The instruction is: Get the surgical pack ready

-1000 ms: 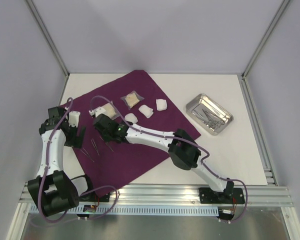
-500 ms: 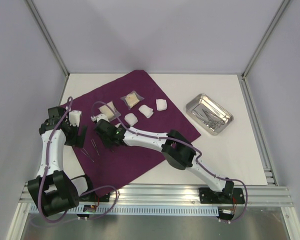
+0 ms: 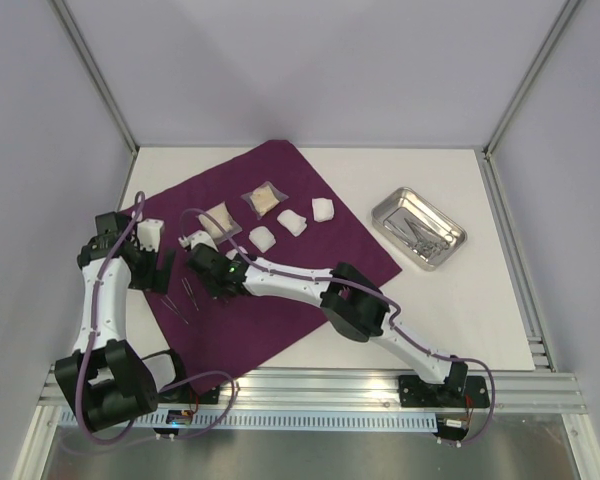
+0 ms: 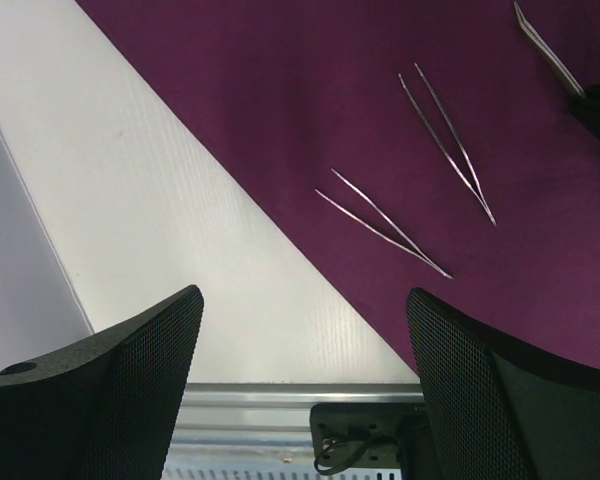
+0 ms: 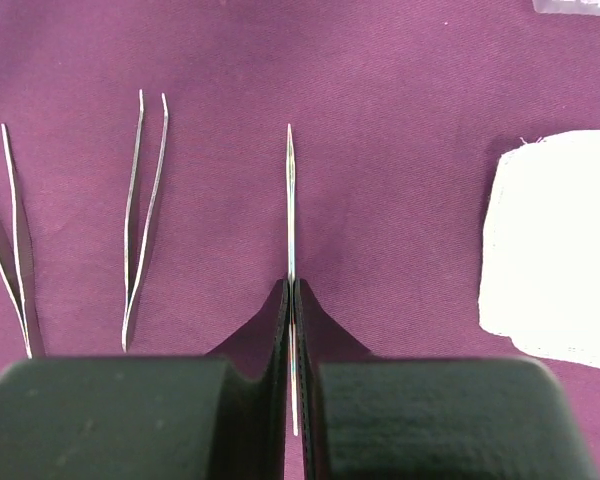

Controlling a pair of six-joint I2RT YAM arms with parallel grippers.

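White table (image 3: 460,300), purple cloth (image 3: 280,320) | right gripper (image 5: 292,300) clamped tight on thin tweezers (image 5: 289,200), low over cloth's left part | left gripper (image 4: 305,300) gapes empty at near-left edge | tip: lay them parallel beside the resting pair (image 5: 131,300), clear of the gauze (image 5: 555,250), then release.

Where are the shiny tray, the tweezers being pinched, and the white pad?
shiny tray (image 3: 391,213), top view, bare metal near its left corner.
pinched tweezers (image 5: 289,200), right wrist view, mid shaft below the tip.
white pad (image 5: 555,250), right wrist view, its middle.
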